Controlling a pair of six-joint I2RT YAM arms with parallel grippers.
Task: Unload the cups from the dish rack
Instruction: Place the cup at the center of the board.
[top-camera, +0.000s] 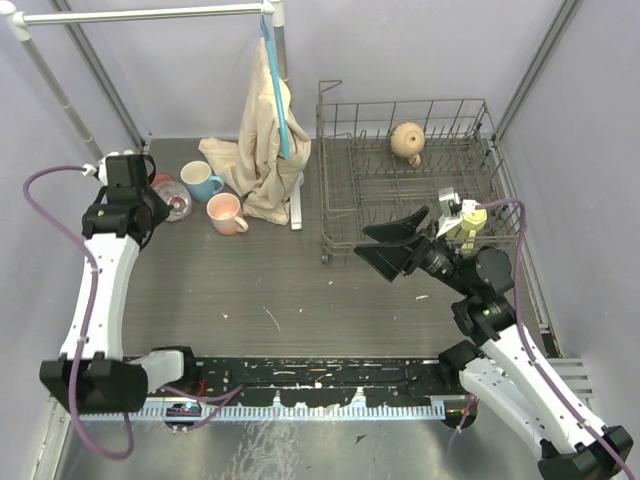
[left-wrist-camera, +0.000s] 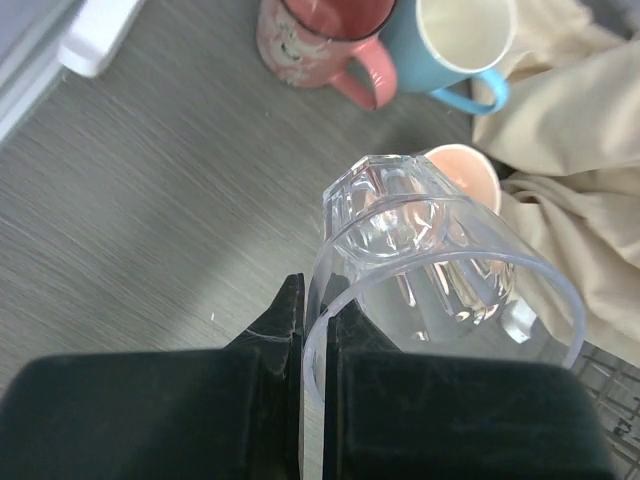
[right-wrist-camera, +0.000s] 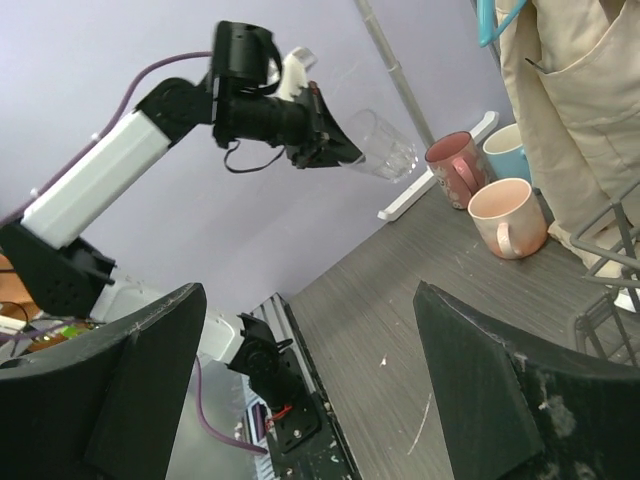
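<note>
My left gripper (top-camera: 158, 200) is shut on the rim of the clear glass (top-camera: 177, 203) and holds it tilted above the table at the far left. In the left wrist view the fingers (left-wrist-camera: 285, 320) pinch the glass (left-wrist-camera: 440, 260) wall. Below it stand the pink figured mug (left-wrist-camera: 320, 35), the light blue mug (left-wrist-camera: 465, 40) and the salmon mug (left-wrist-camera: 470, 170). My right gripper (top-camera: 385, 247) is open and empty in front of the dish rack (top-camera: 335, 190). The rack holds a tan mug (top-camera: 407, 140) and a yellow-green mug (top-camera: 467, 222).
A beige cloth (top-camera: 265, 150) hangs from a rail between the mugs and the rack and drapes onto the table. The right wrist view shows the left arm with the glass (right-wrist-camera: 385, 150) and the three mugs by the cloth (right-wrist-camera: 570, 100).
</note>
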